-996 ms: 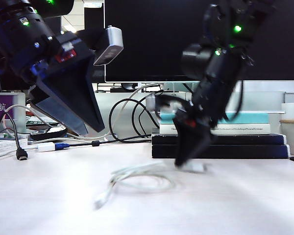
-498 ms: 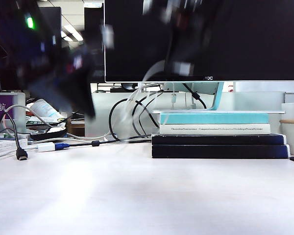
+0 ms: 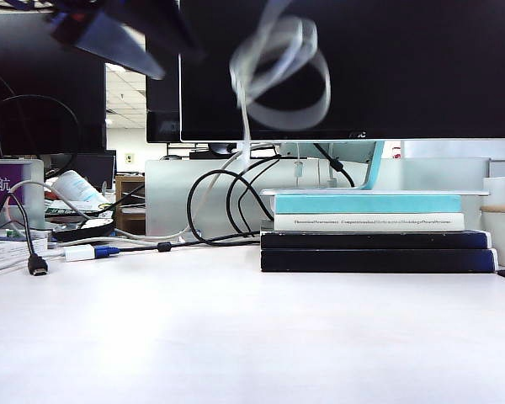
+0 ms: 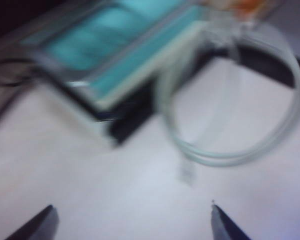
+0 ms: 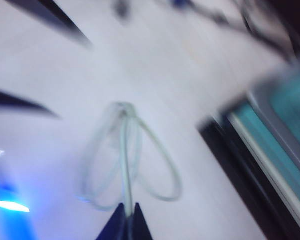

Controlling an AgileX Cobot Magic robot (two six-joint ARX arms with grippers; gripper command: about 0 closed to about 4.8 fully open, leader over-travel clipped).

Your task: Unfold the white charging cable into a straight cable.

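The white charging cable [image 3: 279, 74] hangs in loose coils high above the table, in front of the dark monitor. My right gripper [image 5: 126, 207] is shut on one strand of it, and the coils [image 5: 135, 160] dangle below the fingertips; the exterior view does not show this gripper. My left gripper [image 4: 132, 212] is open and holds nothing, with the cable's loop [image 4: 240, 150] and a hanging plug [image 4: 186, 172] ahead of it and not touching. In the exterior view the left gripper [image 3: 114, 38] is at the top left, left of the coils.
A stack of books [image 3: 374, 236] lies at the back right of the white table [image 3: 236, 337]. Black cables [image 3: 227, 206] and a cord with a white-and-blue connector [image 3: 88, 251] run along the back left. A black plug [image 3: 37, 266] rests at the left edge.
The right gripper has lifted the white cable off the table, up in front of the monitor. Both arms have risen towards the top of the exterior view.
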